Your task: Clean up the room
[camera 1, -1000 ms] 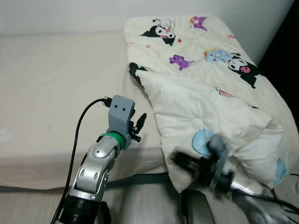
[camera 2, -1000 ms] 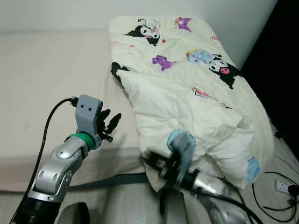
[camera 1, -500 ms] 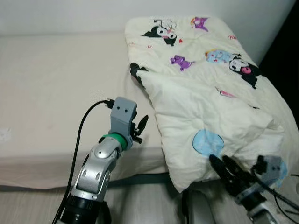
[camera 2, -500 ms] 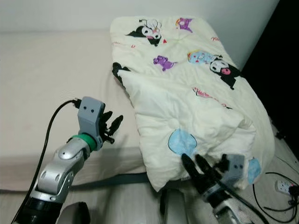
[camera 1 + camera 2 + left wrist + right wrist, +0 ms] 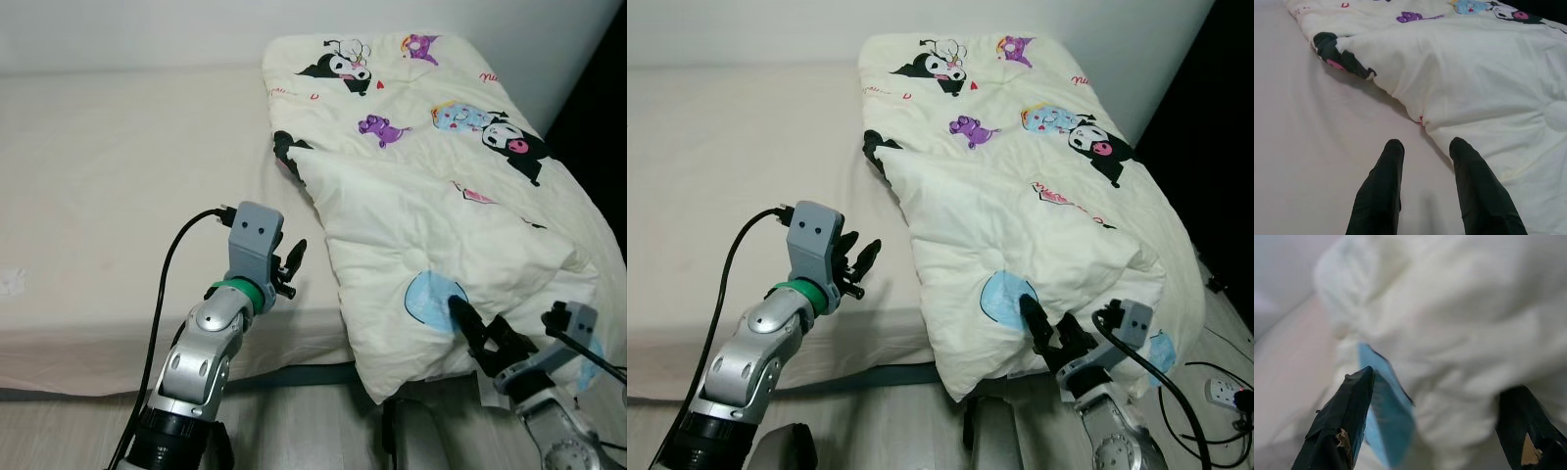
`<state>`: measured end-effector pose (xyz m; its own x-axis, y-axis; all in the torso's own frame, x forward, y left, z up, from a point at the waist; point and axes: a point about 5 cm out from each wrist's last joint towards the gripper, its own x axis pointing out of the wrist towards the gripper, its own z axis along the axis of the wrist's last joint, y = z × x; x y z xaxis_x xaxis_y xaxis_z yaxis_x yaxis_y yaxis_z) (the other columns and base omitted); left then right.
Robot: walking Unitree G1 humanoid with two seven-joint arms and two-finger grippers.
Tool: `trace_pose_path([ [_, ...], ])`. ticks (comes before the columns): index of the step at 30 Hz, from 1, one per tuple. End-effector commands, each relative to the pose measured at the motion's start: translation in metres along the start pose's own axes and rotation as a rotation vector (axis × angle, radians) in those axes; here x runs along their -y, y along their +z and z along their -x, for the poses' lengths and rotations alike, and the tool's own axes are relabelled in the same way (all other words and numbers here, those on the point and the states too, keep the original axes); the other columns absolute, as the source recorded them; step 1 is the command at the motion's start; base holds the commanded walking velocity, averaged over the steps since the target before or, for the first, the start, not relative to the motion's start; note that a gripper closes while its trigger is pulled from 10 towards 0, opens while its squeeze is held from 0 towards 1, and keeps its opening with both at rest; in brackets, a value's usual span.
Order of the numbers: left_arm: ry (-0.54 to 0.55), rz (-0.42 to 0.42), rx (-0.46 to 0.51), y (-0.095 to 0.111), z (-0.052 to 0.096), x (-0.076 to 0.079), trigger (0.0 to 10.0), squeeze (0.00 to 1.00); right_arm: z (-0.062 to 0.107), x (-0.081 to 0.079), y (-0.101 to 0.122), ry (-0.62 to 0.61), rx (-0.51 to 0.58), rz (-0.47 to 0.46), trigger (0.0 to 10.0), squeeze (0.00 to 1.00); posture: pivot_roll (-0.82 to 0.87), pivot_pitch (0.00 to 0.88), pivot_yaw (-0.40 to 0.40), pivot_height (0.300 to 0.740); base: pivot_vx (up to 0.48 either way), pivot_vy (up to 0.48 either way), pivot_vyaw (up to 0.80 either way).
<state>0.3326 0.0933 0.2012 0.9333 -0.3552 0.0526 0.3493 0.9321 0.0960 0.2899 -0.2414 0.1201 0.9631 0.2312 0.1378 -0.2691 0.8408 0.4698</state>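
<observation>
A cream quilt (image 5: 431, 196) printed with cartoon characters lies bunched on the right half of the bed (image 5: 118, 176), its front corner hanging over the bed's edge. My left gripper (image 5: 291, 266) hovers open just above the bare mattress, a little left of the quilt's folded edge (image 5: 1415, 115). In the left wrist view its fingers (image 5: 1382, 181) frame that edge with nothing between them. My right gripper (image 5: 478, 323) stands open at the quilt's front hem beside a round blue patch (image 5: 431, 297). The right wrist view shows the wide-spread right gripper (image 5: 1435, 396) close against the fabric.
The bed's front edge (image 5: 88, 343) runs across below my left arm, with a dark strip (image 5: 294, 377) under the mattress. A white power strip (image 5: 1225, 392) and cables lie on the floor at the right. A pale wall backs the bed.
My right arm swung from under the quilt's hanging corner out to the right and down, so its fingers meet the hem near the blue patch. The left arm barely moved.
</observation>
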Motion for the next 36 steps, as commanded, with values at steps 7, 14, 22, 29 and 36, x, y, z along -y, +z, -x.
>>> trace_pose_path([
  [7, -0.017, -0.005, -0.006, -0.002, -0.001, 0.003, 10.0, 0.0, 0.016, -0.084, -0.035, 0.678, -0.464, 0.17, 10.0, 0.0, -0.14, 0.165, 0.138, 0.552, 0.0, 0.0, 0.0],
  [14, -0.031, -0.006, -0.003, -0.002, -0.003, 0.005, 10.0, 0.0, 0.07, -0.129, -0.035, 1.164, -0.795, 0.139, 10.0, 0.0, -0.15, 0.157, 0.134, 0.552, 0.0, 0.0, 0.0],
  [22, -0.032, -0.003, 0.001, -0.002, -0.003, 0.006, 10.0, 0.0, 0.068, -0.094, -0.042, 1.046, -0.897, 0.226, 10.0, 0.0, -0.15, 0.152, 0.134, 0.552, 0.0, 0.0, 0.0],
  [29, -0.039, -0.005, -0.001, -0.002, -0.002, 0.007, 10.0, 0.0, 0.031, -0.093, -0.022, 0.825, -0.585, 0.354, 10.0, 0.0, -0.15, 0.153, 0.138, 0.552, 0.0, 0.0, 0.0],
  [36, 0.028, 0.013, 0.04, 0.003, -0.002, -0.002, 10.0, 0.0, -0.02, -0.093, 0.016, 0.385, -0.123, 0.559, 10.0, 0.0, -0.15, 0.14, 0.131, 0.552, 0.0, 0.0, 0.0],
])
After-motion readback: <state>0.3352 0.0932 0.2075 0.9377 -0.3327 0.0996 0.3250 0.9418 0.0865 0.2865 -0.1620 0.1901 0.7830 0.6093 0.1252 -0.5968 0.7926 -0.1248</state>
